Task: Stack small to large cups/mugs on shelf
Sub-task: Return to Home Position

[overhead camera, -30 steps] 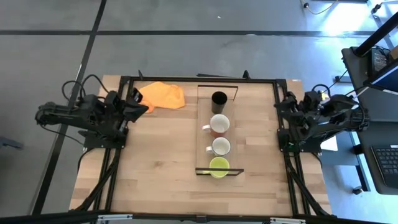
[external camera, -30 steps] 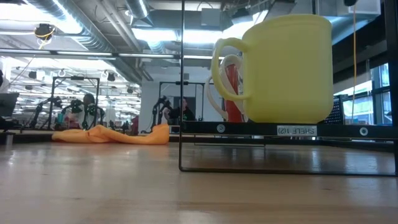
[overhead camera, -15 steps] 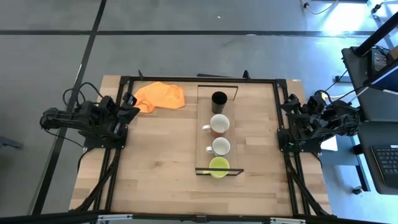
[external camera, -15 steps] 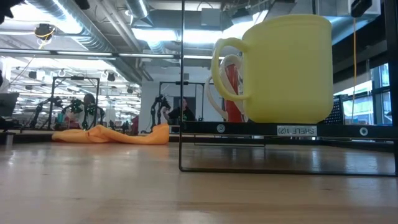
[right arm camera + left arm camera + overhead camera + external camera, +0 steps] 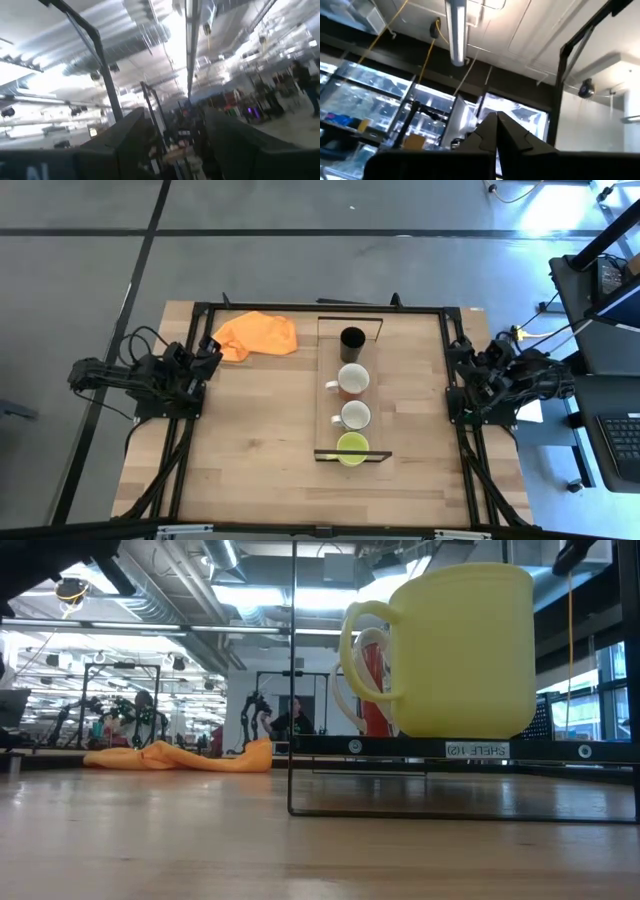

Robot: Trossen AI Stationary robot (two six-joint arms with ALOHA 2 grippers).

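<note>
We log: left gripper (image 5: 496, 120) pinched closed, empty; right gripper (image 5: 175, 122) spread, empty. Judged: yellow-green mug (image 5: 351, 446) on long clear shelf (image 5: 326, 360) rigid, breakable, slick; take by rim.

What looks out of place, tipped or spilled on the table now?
Nothing is spilled or tipped: the mugs stand upright in one row on the shelf. Only the orange cloth stands out, lying crumpled at the table's far left corner, apart from the shelf.
</note>
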